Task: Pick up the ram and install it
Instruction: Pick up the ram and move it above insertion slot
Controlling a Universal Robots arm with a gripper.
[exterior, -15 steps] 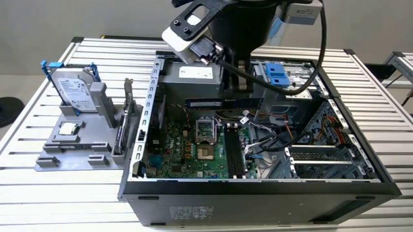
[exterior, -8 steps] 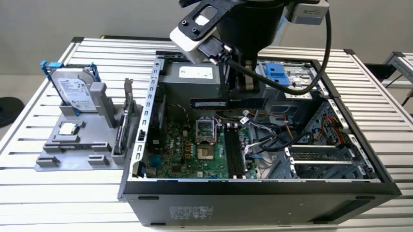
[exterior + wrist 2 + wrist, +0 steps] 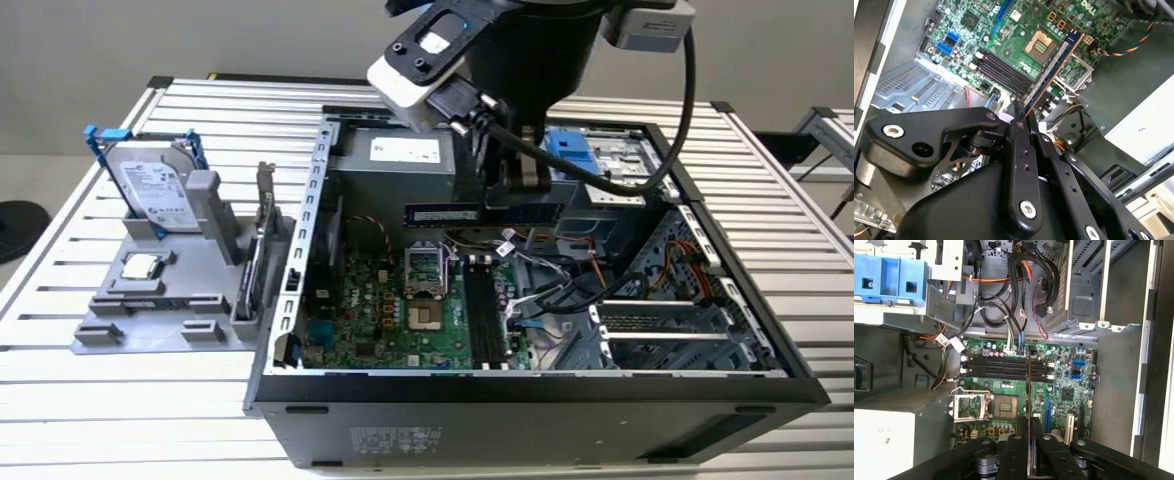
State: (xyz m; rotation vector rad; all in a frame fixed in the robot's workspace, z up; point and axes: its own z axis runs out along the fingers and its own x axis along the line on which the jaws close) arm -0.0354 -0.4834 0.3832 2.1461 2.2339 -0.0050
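One ram (image 3: 454, 213) is clamped in the hand (image 3: 514, 203) above the motherboard (image 3: 387, 310) housed in the open case (image 3: 534, 425); a hard drive (image 3: 151, 187) is seated in the grey holder (image 3: 134, 325).

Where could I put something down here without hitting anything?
The slatted table is bare in front of the gray fixture and on the exterior view's right of the computer case. Inside the case it is crowded: cables, and the gripper holding the ram.

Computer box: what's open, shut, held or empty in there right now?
ram, held above the motherboard, not plugged in.
end effector, shut on the ram.
computer case, side open.
memory slots, empty.
hard drive, standing in its grey holder.
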